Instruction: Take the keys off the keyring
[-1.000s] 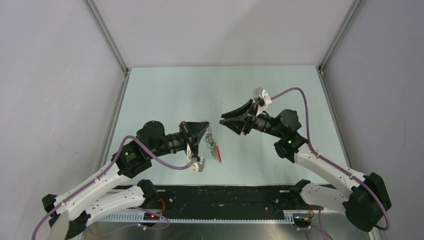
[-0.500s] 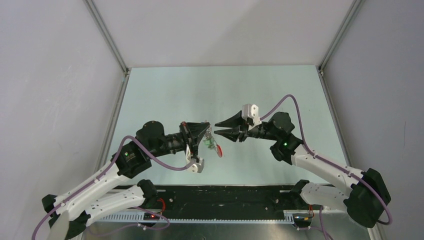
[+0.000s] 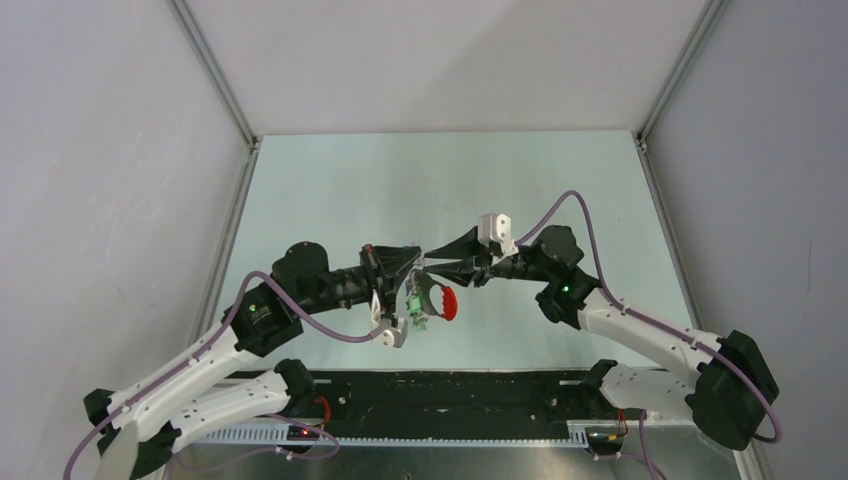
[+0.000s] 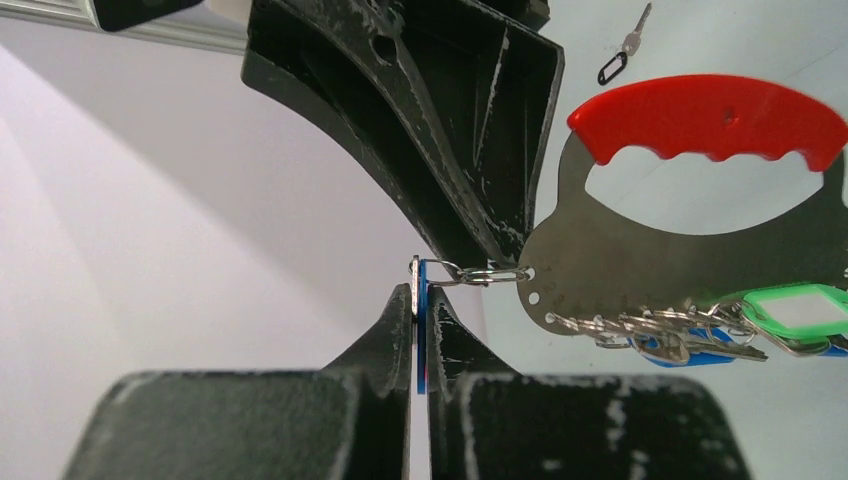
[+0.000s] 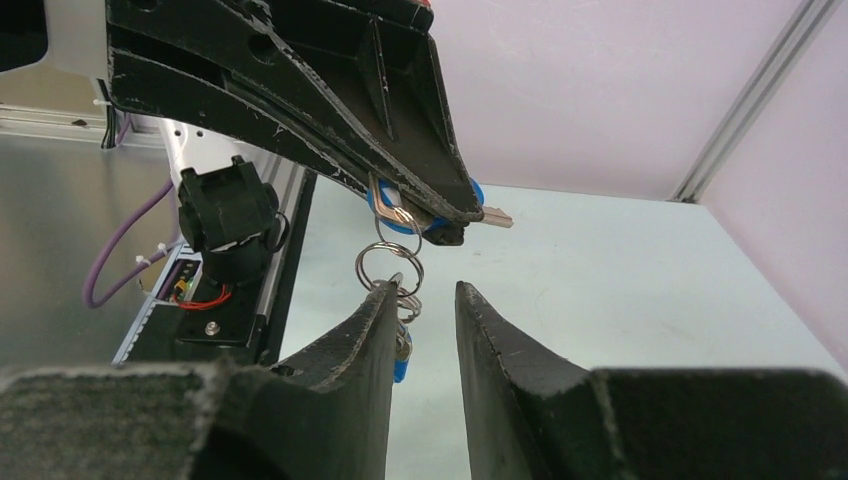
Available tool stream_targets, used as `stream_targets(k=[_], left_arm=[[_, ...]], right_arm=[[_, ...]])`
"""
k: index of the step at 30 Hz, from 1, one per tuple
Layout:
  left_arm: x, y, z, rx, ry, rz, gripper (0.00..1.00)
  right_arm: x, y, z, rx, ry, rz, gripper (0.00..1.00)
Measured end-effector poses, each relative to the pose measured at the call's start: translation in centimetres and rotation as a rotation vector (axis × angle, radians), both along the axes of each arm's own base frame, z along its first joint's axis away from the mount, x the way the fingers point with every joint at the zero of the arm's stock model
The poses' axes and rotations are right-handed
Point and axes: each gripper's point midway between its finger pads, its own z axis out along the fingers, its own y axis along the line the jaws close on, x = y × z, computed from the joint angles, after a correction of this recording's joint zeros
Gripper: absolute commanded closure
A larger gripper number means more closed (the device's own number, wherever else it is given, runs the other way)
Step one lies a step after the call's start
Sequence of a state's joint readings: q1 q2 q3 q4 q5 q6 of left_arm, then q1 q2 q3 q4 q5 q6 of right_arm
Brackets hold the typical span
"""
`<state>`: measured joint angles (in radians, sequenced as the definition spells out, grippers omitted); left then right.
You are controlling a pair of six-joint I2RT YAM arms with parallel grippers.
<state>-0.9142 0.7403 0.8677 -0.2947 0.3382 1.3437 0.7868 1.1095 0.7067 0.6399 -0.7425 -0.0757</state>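
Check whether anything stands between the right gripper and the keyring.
Nothing visible. The right gripper, open, sits at the rings of the keyring, which hangs from the blue key pinched in the left gripper.

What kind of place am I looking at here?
Probably a robot test booth in a lab: plain walls and metal rails enclose a pale-green table, with a left arm and a right arm bolted at its near edge.

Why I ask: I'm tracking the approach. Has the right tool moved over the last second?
Yes. In the overhead view the right tool has moved left, away from the table's right rail, closing on the left tool.
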Motion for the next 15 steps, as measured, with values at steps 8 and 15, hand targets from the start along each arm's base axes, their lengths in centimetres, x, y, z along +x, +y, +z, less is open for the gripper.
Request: stream_targets(k=[8,15], left_arm=[[-0.2,-0.1,-0.1,0.002,0.004,-0.012,1.0],[-0.2,-0.1,-0.1,0.001,0.004,-0.014,1.0]], right_arm=[[-0.2,0.9,-0.2,-0.004,0.0,0.023,0.69],[-0.4,1.2,0.2,0.003,-0.009,0.035,0.7]])
